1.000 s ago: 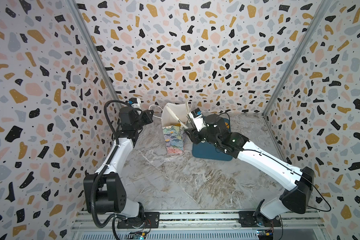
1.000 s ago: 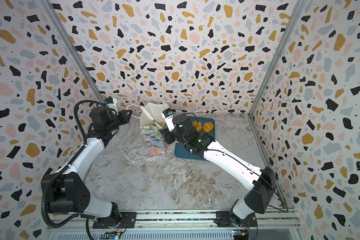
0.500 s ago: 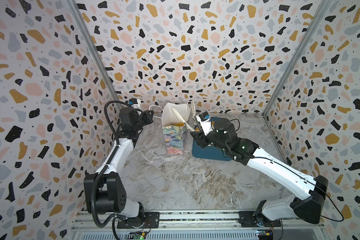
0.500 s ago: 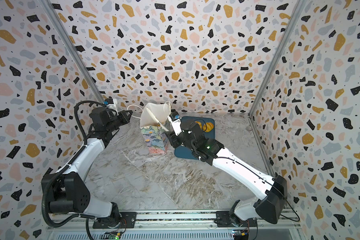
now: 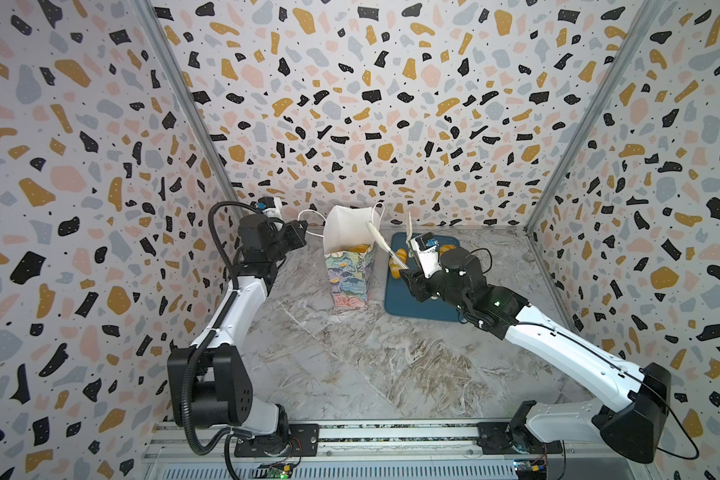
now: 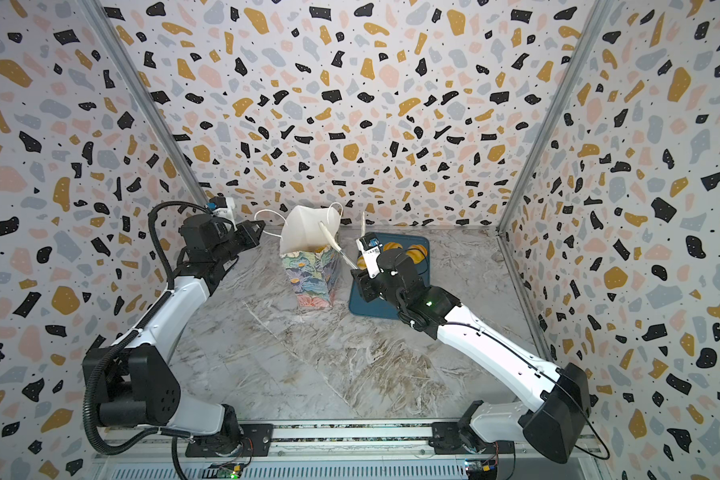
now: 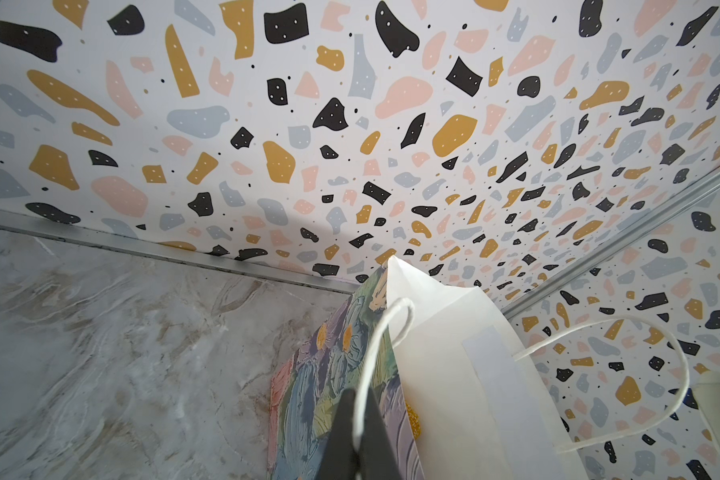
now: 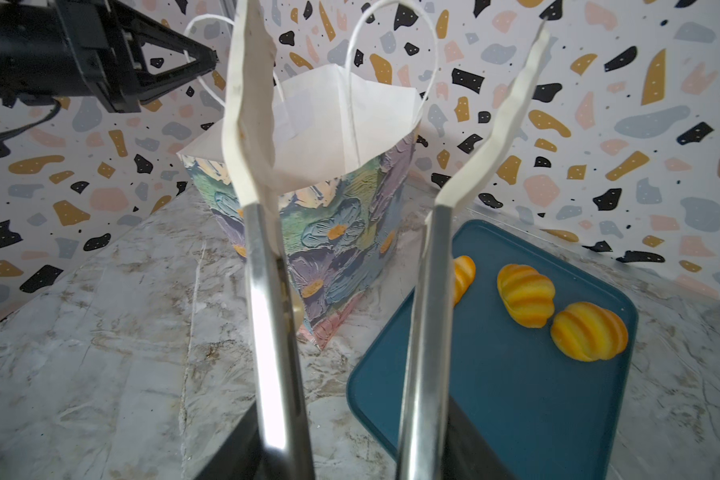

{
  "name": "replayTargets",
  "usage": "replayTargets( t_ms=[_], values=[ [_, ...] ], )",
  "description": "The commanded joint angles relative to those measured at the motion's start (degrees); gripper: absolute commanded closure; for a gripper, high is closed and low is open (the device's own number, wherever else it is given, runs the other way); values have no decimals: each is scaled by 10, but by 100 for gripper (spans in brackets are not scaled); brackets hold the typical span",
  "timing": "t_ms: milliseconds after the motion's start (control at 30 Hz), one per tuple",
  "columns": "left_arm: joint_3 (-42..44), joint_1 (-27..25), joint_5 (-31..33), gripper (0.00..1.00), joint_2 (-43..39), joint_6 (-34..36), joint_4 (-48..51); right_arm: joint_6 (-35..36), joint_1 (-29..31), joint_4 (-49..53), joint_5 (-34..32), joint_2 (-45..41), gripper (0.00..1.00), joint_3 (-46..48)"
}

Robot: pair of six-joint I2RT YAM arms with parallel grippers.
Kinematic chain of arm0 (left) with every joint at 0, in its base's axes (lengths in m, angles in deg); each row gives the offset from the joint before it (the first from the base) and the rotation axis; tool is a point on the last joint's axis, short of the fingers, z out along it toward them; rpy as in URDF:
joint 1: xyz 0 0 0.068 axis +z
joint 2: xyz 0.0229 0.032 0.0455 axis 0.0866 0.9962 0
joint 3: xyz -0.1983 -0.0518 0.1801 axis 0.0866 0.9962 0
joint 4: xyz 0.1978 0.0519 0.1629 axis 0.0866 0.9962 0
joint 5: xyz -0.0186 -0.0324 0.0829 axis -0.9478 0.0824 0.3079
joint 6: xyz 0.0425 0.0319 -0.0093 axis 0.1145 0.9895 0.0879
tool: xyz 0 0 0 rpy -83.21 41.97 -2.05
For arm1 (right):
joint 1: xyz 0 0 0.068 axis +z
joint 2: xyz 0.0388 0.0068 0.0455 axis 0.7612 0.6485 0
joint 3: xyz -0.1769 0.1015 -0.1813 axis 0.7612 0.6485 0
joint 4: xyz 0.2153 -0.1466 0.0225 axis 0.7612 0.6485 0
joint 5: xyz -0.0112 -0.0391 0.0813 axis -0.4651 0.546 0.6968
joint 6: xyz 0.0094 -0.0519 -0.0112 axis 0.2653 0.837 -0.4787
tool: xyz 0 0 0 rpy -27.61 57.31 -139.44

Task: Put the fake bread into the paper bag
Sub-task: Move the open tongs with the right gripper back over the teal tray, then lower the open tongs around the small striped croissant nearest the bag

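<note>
One marble worktop [image 5: 350, 353] carries everything, and its broad front half lies open between two arms. The left arm rises from the front rail and bends level at the wrist toward the back wall. The right arm stretches low and diagonally from the front-right corner to the tray.

One paper bag [image 5: 348, 274] stands upright near the back wall with its white mouth open. It has two cord loops, and the left pincer [image 5: 302, 228] is closed on one cord handle [image 7: 364, 374], drawn out to the bag's left side.

One dark-blue tray [image 8: 495, 395] lies flat just beside the bag's right side, with a narrow strip of marble between them.

The right pincer [image 5: 412, 280] grips one pair of metal tongs [image 8: 267, 291], which point up and back. Their two white tips are spread with nothing between them, and one tip sits by the bag's rim; I cannot tell whether it touches.

Of the fake bread, three pieces lie on the tray: two ridged rolls [image 8: 525, 295] [image 8: 587, 330] and a third [image 8: 463, 272] half hidden by a tong arm. A golden piece [image 5: 358, 248] shows inside the bag.
</note>
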Motion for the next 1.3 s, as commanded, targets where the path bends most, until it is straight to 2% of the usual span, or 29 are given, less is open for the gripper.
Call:
replayTargets(
  t_ms=[0,700,1267],
  values=[
    [5,-1,0,100,-14,5,-23,-14,-19,-35,5,-29,46,9],
    [5,-1,-1,100,-11,5,-23,-29,-90,-47,37,1,46,95],
    [5,-1,-3,100,-10,1,-26,-25,-102,-48,35,61,46,111]
  ],
)
